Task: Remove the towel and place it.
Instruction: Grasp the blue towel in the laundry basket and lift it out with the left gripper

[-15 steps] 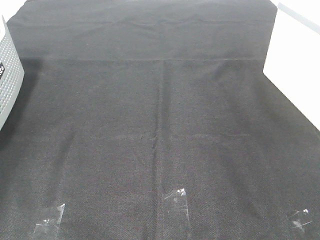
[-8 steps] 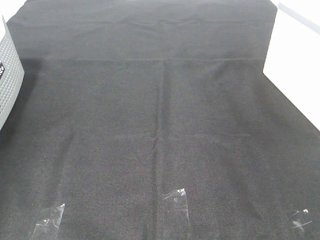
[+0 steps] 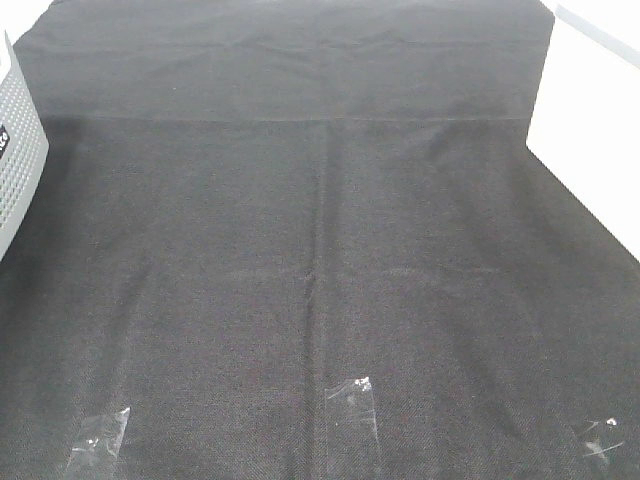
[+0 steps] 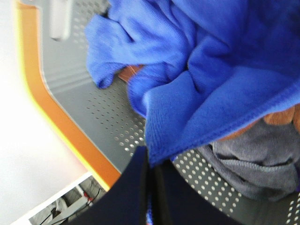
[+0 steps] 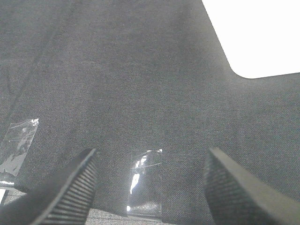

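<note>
The towel, bright royal blue, shows only in the left wrist view, bunched up in a grey perforated basket with an orange rim. My left gripper is shut on a folded edge of the towel, and blue fabric shows between its dark fingers. My right gripper is open and empty, hovering over the black table covering. Neither gripper nor the towel shows in the exterior high view.
A grey cloth and something orange lie under the towel in the basket. The basket's corner stands at the left edge of the black covering. Clear tape pieces sit near the front edge. A white box stands to the right.
The shadow beside the basket at the left of the exterior view has shrunk slightly. Nothing else differs in that view, but my left gripper has risen.
</note>
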Action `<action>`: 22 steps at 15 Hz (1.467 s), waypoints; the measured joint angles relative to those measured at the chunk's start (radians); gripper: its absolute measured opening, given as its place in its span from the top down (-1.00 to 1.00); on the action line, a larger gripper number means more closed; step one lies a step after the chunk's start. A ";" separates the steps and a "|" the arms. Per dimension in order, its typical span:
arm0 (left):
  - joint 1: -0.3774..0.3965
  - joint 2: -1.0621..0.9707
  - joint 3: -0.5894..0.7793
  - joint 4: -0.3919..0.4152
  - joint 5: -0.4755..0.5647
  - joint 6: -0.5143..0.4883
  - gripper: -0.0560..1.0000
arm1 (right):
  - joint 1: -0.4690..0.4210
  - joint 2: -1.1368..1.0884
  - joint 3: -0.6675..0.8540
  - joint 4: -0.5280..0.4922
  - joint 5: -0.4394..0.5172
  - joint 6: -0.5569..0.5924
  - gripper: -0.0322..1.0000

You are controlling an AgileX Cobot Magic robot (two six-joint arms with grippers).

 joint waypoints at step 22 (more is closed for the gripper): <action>-0.328 -0.351 -0.002 0.032 -0.336 -0.165 0.89 | 0.000 0.000 -0.007 0.095 -0.042 -0.024 -0.29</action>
